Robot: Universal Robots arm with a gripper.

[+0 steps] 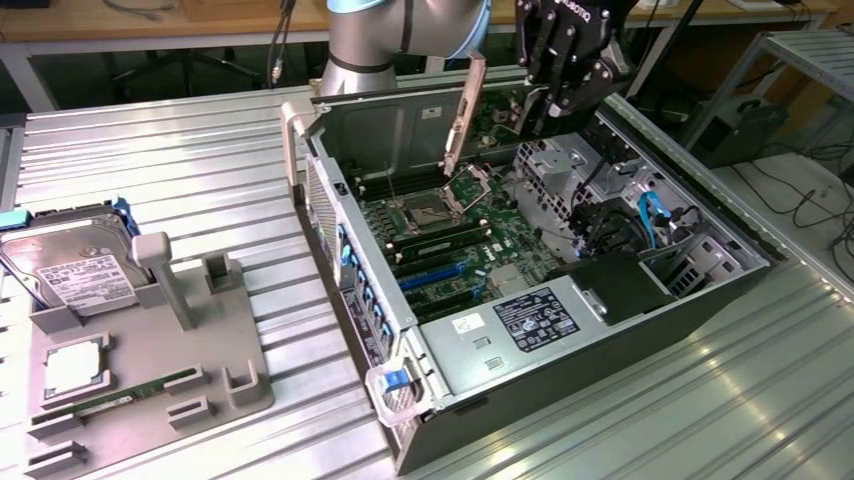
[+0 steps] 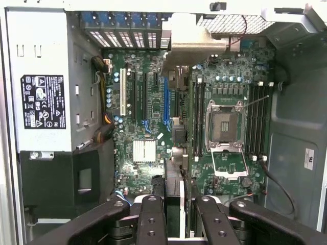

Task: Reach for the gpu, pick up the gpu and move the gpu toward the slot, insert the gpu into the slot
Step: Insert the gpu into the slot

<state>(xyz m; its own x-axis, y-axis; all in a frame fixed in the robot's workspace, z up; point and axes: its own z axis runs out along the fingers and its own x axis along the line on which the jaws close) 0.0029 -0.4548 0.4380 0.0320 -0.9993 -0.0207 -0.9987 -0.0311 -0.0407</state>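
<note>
My gripper (image 1: 561, 95) hangs over the open computer case and is shut on the gpu (image 2: 173, 191), a thin green card seen edge-on between my fingers (image 2: 152, 217). Its silver bracket (image 1: 465, 115) stands nearly upright above the motherboard; in the wrist view the bracket (image 2: 194, 43) is at the card's far end. The slot (image 2: 165, 99) is a long blue strip on the green motherboard (image 2: 148, 122), running almost in line with the card's edge and just beside it. In the exterior view the blue slot (image 1: 427, 275) lies well below the card, which is held clear of the board.
Inside the case sit the silver power supply with its black label (image 1: 534, 320), the CPU socket (image 2: 225, 122), black memory slots (image 2: 199, 117) and blue cables (image 1: 654, 215). At the exterior view's left a grey fixture (image 1: 174, 330) holds a hard drive (image 1: 67, 265) and a green memory stick (image 1: 120, 395).
</note>
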